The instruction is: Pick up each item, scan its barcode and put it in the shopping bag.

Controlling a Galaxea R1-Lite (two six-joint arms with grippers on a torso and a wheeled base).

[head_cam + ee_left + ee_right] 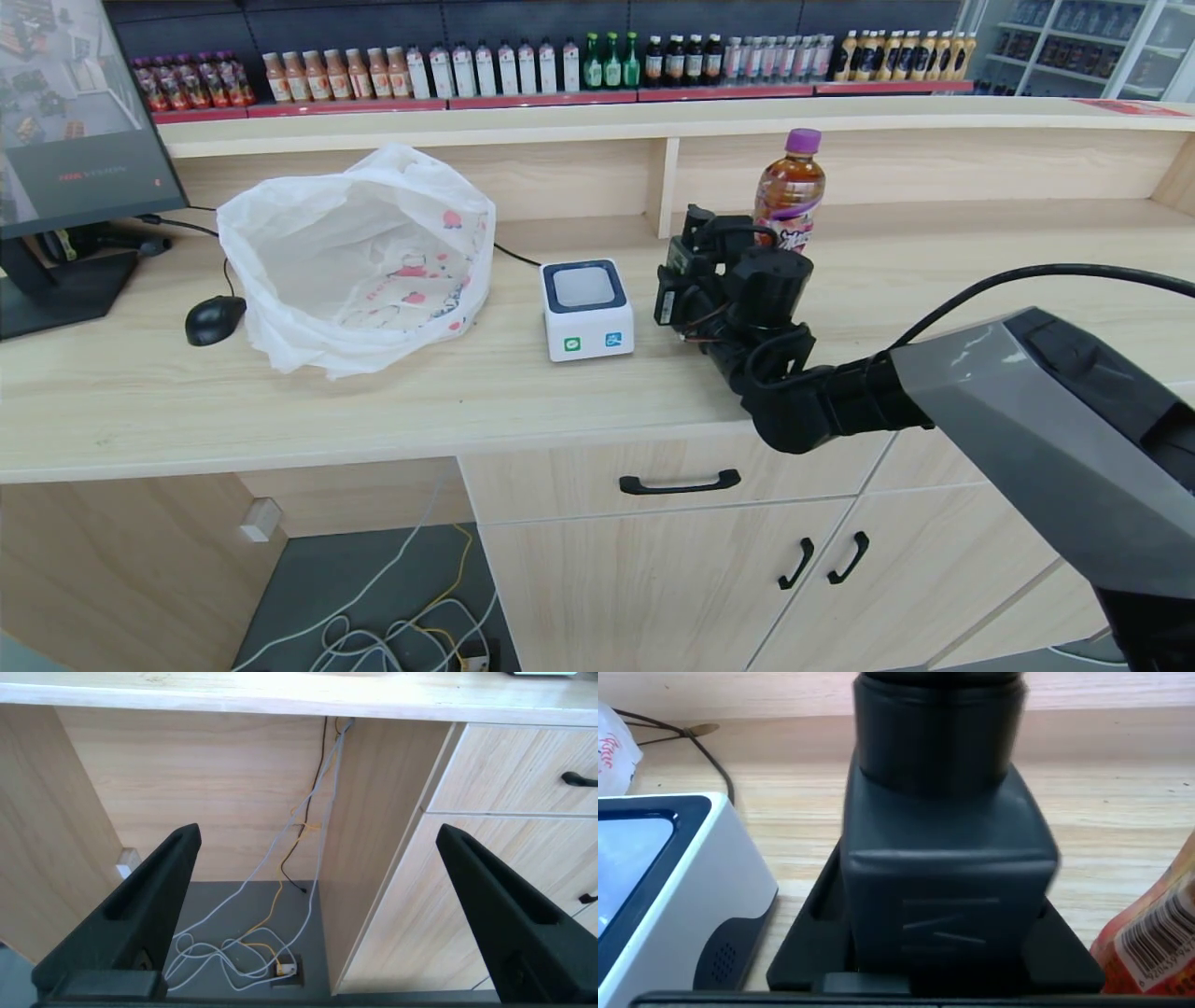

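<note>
A tea bottle (790, 191) with a purple cap stands upright on the wooden counter (467, 392), right of the white scanner box (586, 309). My right gripper (695, 231) hovers just above the counter between the scanner and the bottle, close to the bottle's left side. The right wrist view has the scanner (663, 887) on one side and the bottle's barcode label (1158, 938) on the other. The white shopping bag (359, 257) stands open left of the scanner. My left gripper (318, 840) is open and holds nothing, in front of the counter facing the cabinet recess.
A black mouse (214, 319) and a monitor (70, 112) sit at the counter's left end. A raised shelf (653, 126) runs behind the counter, with rows of bottles beyond it. Cables (243, 952) lie on the floor under the counter. Drawers with black handles (680, 483) are below.
</note>
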